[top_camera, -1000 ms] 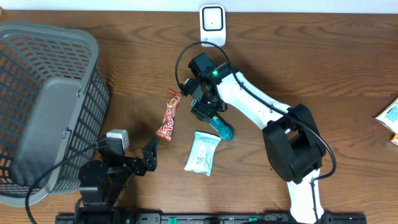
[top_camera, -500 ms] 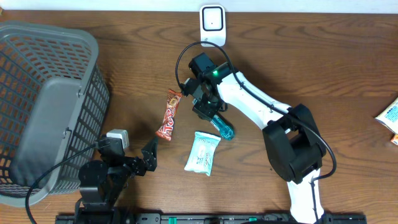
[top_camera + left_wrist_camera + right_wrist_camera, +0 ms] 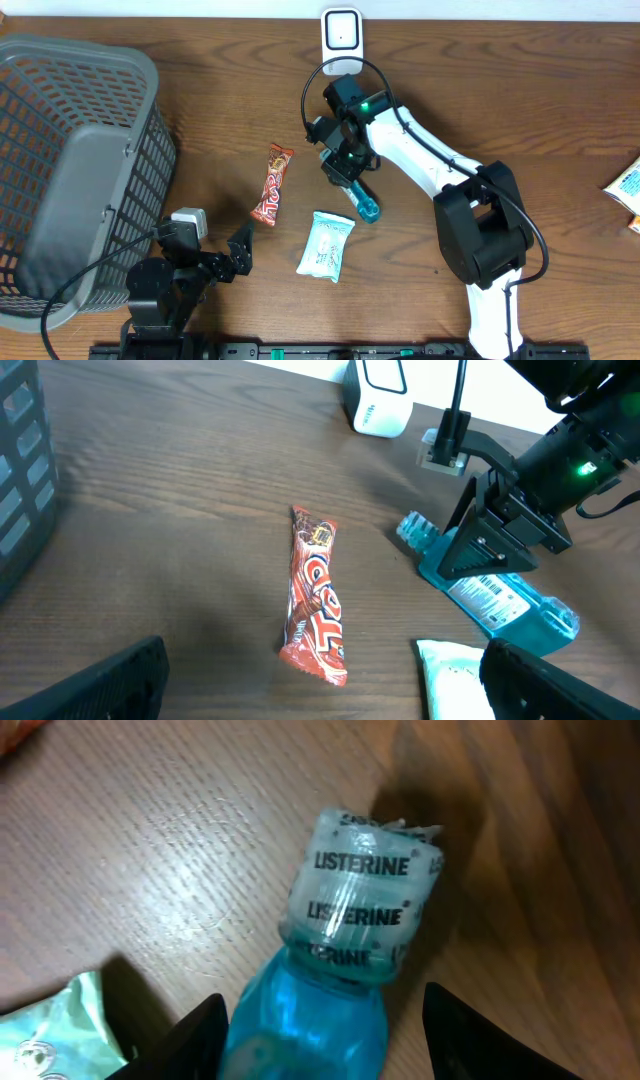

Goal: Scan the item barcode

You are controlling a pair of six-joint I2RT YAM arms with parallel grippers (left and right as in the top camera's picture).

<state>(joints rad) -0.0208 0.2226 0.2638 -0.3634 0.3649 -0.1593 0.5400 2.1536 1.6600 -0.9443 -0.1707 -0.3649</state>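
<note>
A blue mouthwash bottle (image 3: 366, 206) lies slanted near the table's middle, its sealed cap (image 3: 362, 895) pointing away from the right wrist camera. My right gripper (image 3: 345, 170) sits over its upper body, partly open around it, with one finger pressed against its left side (image 3: 325, 1005). The left wrist view shows the bottle (image 3: 500, 600) with its barcode label facing up. A white scanner (image 3: 341, 35) stands at the far edge, behind the right arm. My left gripper (image 3: 240, 255) rests open near the front edge, holding nothing.
A red candy bar (image 3: 272, 184) lies left of the bottle and a white packet (image 3: 327, 245) lies in front of it. A grey mesh basket (image 3: 70, 170) fills the left side. Another packet (image 3: 628, 192) pokes in at the right edge.
My right gripper has shifted to the right and turned, and the bottle has moved with it, away from the candy bar. The left arm has stayed still.
</note>
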